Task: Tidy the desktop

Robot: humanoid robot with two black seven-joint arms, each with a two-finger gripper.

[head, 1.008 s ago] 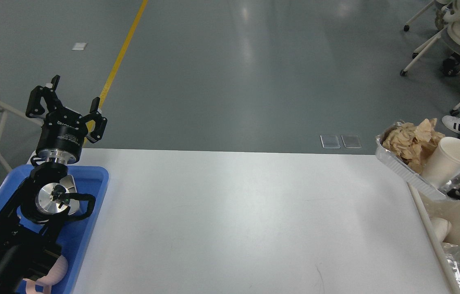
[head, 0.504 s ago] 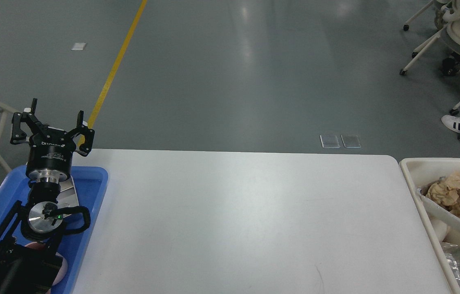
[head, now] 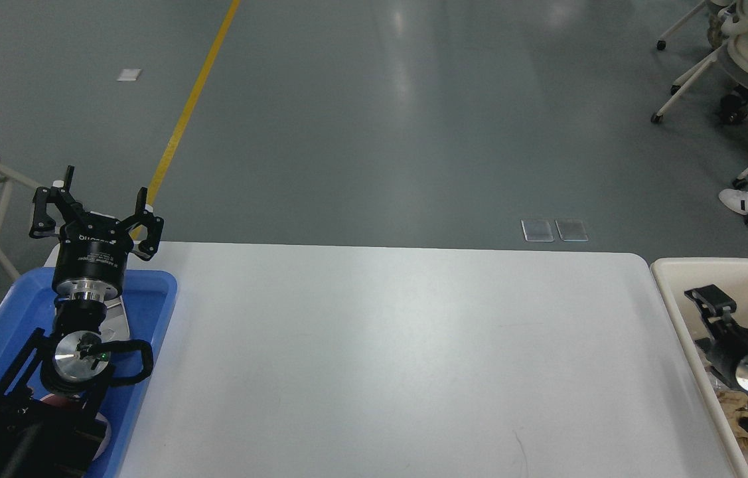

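While the desktop (head: 387, 358) lies bare, left end effector (head: 100, 199) gapes; right end effector (head: 705, 299) unreadable

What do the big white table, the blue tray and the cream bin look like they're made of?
The desktop looks like smooth laminate, faintly glossy with soft reflections. The blue tray seems moulded plastic: even colour, rounded rim. The cream bin also looks like matte plastic, though I can't be sure.

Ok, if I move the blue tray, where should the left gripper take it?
Take the tray by its raised right rim, probably coming straight down from above. That wall is thin and upright, so the open jaws of the left gripper could straddle it. The arm covers the tray's middle.
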